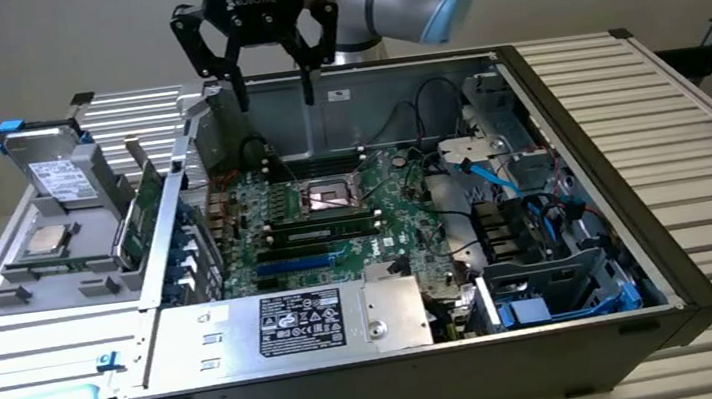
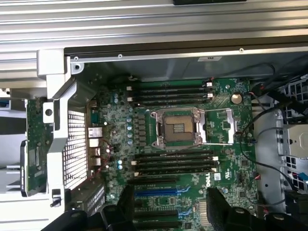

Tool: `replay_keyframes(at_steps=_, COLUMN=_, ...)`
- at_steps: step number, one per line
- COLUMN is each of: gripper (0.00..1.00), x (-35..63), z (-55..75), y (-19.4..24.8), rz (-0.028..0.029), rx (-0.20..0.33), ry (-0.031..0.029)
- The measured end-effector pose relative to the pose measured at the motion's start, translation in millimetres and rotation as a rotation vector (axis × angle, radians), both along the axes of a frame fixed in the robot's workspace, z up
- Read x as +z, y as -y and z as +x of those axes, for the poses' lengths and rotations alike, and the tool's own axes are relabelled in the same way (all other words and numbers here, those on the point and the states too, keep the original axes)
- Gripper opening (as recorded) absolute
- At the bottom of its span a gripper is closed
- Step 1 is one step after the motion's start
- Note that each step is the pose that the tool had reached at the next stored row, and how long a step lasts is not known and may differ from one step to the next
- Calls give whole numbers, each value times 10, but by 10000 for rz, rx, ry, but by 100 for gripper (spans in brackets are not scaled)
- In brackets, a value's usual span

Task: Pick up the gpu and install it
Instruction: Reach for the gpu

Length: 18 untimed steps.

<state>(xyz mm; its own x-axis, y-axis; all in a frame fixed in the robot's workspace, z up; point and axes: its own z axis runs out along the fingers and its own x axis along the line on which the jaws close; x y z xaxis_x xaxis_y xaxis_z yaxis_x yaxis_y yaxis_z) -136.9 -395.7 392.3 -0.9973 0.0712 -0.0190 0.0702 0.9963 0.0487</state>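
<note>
gpu stands on edge in a gray rack beside the open computer case, on the exterior view's left. It is well apart from the gripper, which hangs empty, jaws spread wide, above the motherboard toward the far wall.

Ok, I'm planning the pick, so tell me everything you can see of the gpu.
The gpu is a thin card showing a green circuit-board face, standing on edge in the grey holder beside the open case, at the exterior view's left. It is not yet installed. The open gripper hangs over the case, not touching the card.
</note>
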Motion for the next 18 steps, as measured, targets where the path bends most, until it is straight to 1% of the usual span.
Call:
replay_keyframes(at_steps=3, gripper=71, x=0, z=-135, y=-18, rz=-1, rx=-1, ry=-1)
replay_keyframes(at_steps=12, gripper=71, x=-7, z=-546, y=-93, rz=0, rx=0, ry=-1)
replay_keyframes(at_steps=18, gripper=71, x=-19, z=-810, y=-164, rz=0, rx=1, ry=0)
